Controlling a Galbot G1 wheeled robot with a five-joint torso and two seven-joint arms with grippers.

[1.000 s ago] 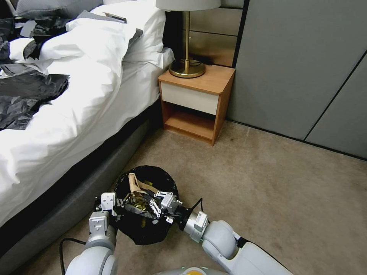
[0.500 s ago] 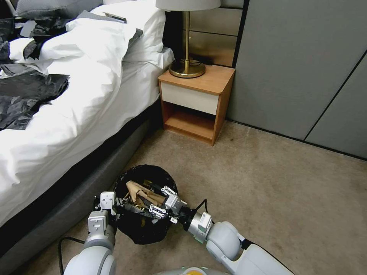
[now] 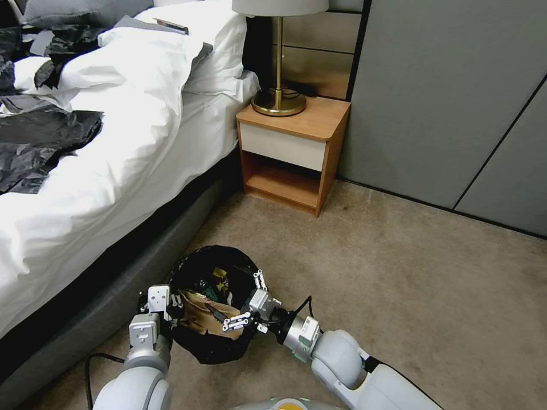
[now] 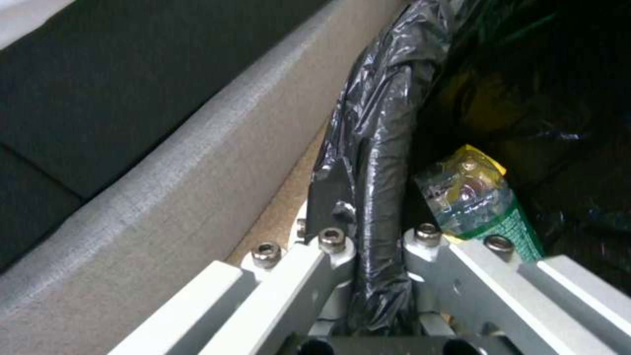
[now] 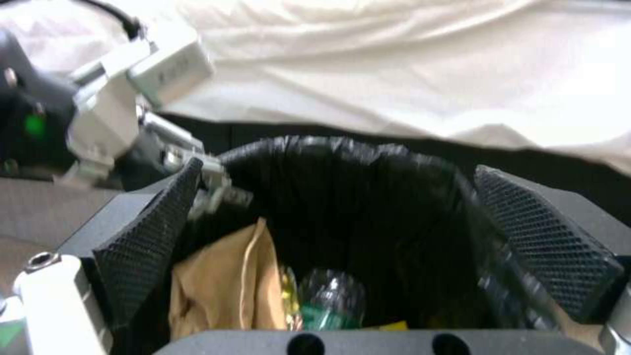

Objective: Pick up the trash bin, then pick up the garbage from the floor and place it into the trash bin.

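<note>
1. The trash bin (image 3: 212, 307), lined with a crinkled black bag, is at the near left of the scene, just beside the grey bed base (image 3: 108, 296) and above the beige carpet floor (image 3: 399, 296).
2. The left gripper (image 3: 171, 310) is clamped on the bin's left rim; the left wrist view shows its fingers (image 4: 342, 246) closed tight, one on either side of the bag-covered rim (image 4: 378, 197).
3. The right gripper (image 3: 250, 304) sits at the bin's right rim with its jaws spread wide and nothing between them; in the right wrist view its two textured pads (image 5: 155, 231) stand far apart, framing the bin's mouth.
4. A brown paper bag (image 3: 208, 319) lies inside the bin on the near side, just left of the right gripper and apart from its fingers.
5. Beside it is a clear plastic bottle (image 5: 329, 301) with a green label, and the left wrist view also shows a yellow wrapper (image 4: 483, 160) against the liner.
6. Farther off, a wooden nightstand (image 3: 290, 154) carries a brass lamp (image 3: 279, 85) beside a grey panelled wall (image 3: 444, 102).
7. The bed (image 3: 114, 142) on the left has rumpled white sheets with black plastic bags (image 3: 40, 142) lying on them.
</note>
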